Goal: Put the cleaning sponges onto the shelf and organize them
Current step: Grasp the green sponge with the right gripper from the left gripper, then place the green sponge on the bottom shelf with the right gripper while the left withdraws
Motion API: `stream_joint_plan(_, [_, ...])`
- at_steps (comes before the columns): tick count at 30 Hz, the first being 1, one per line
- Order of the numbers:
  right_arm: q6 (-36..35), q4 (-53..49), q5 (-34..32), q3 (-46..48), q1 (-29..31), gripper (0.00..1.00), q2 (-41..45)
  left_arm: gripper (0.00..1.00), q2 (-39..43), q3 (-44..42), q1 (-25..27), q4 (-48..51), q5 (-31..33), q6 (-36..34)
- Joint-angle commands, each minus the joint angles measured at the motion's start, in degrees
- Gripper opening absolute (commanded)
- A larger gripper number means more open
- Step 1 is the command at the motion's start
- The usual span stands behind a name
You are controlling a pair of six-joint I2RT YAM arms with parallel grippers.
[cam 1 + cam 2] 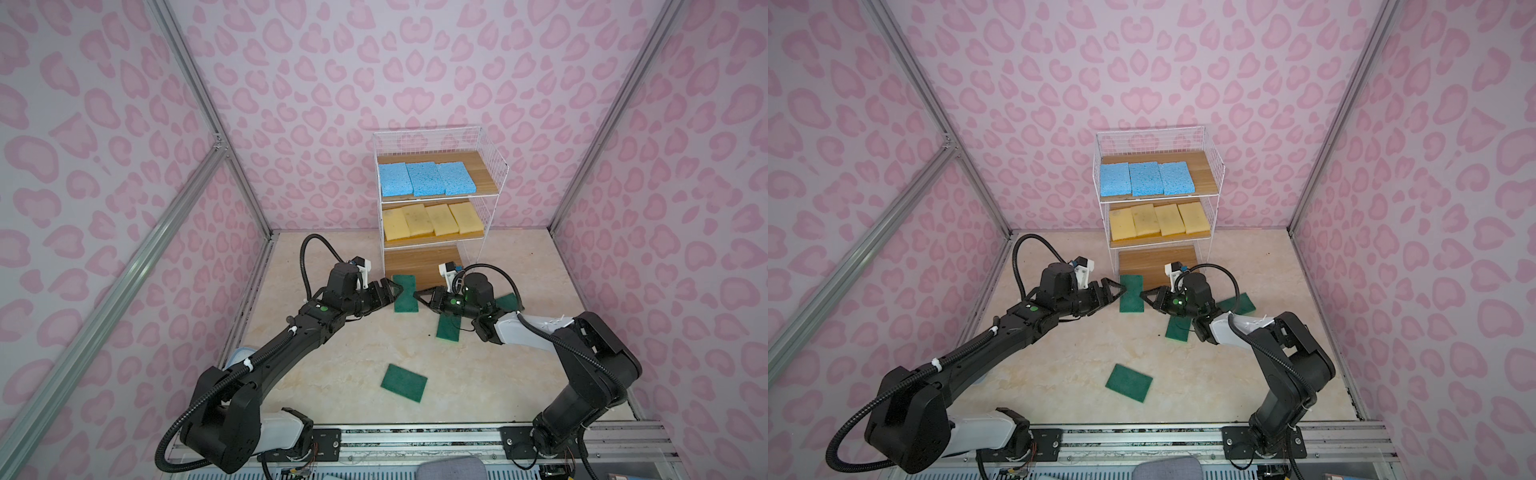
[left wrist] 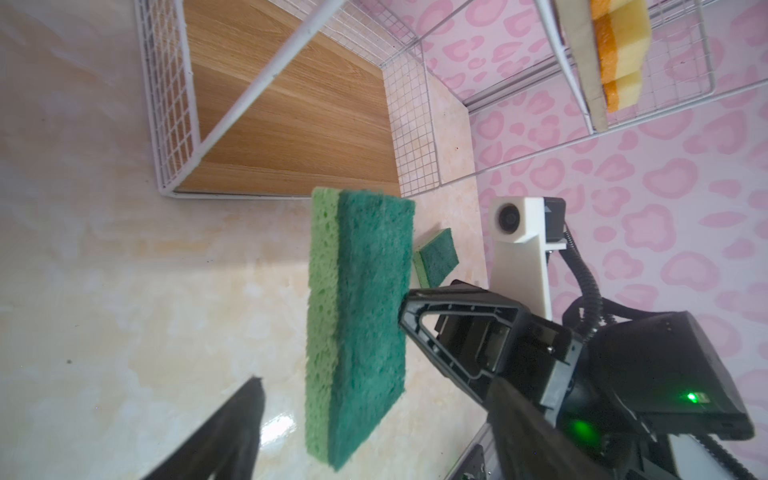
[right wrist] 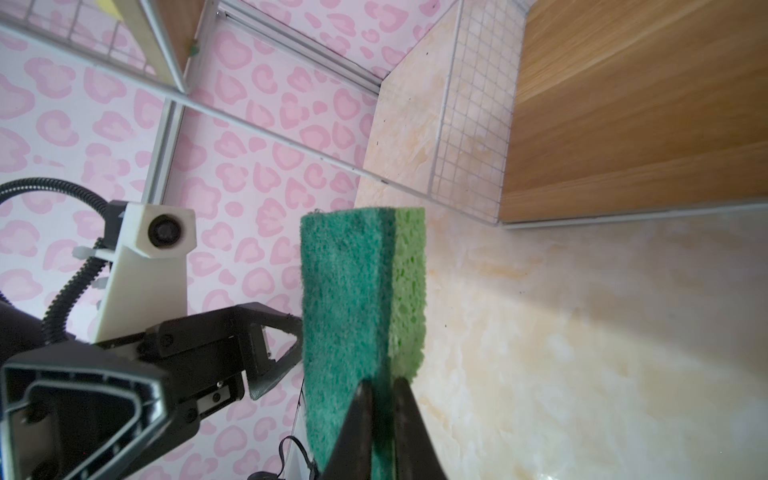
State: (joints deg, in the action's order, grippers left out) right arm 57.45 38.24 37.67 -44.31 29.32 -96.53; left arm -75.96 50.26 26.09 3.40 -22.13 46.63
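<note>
Room lies open on the bottom board (image 1: 419, 262) of the shelf (image 1: 492, 164) in both top views. At its three o'clock edge the right gripper (image 1: 417, 296) is clamped on a green sponge (image 1: 405, 301). The left gripper (image 1: 392, 290), at the sponge's nine o'clock, stands spread. The left wrist view adds the sponge's pale side. Only the right wrist view shows both fingers (image 3: 357, 428) pinching its edge.
</note>
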Motion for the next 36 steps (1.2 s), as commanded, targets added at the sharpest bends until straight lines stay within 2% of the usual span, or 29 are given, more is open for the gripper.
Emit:
stream_joint_plan(1, [-0.54,2.27,1.29,-1.71,-0.71,0.1,-2.32,0.95,0.99,-0.84,-0.67,2.86,2.95,-3.17])
stream_joint_plan(11, [-6.05,-6.7,1.8,-13.04,-2.86,0.09,-11.61,0.93,4.08,-3.53,-0.75,8.38,8.47,-8.87])
stream_joint_plan(25, [-10.76,-16.34,1.96,-27.34,-4.58,0.1,-22.98,0.86,6.6,-7.33,-0.77,11.35,10.43,-12.77])
stream_joint_plan(30, [-11.87,-19.17,1.69,-31.19,-4.98,0.09,-26.59,0.78,6.62,-9.03,-0.61,11.66,10.7,-13.5])
stream_joint_plan(36, [-12.39,-21.49,2.36,-36.64,-5.25,0.09,-30.69,0.65,5.69,-10.53,0.46,10.71,9.91,-13.94])
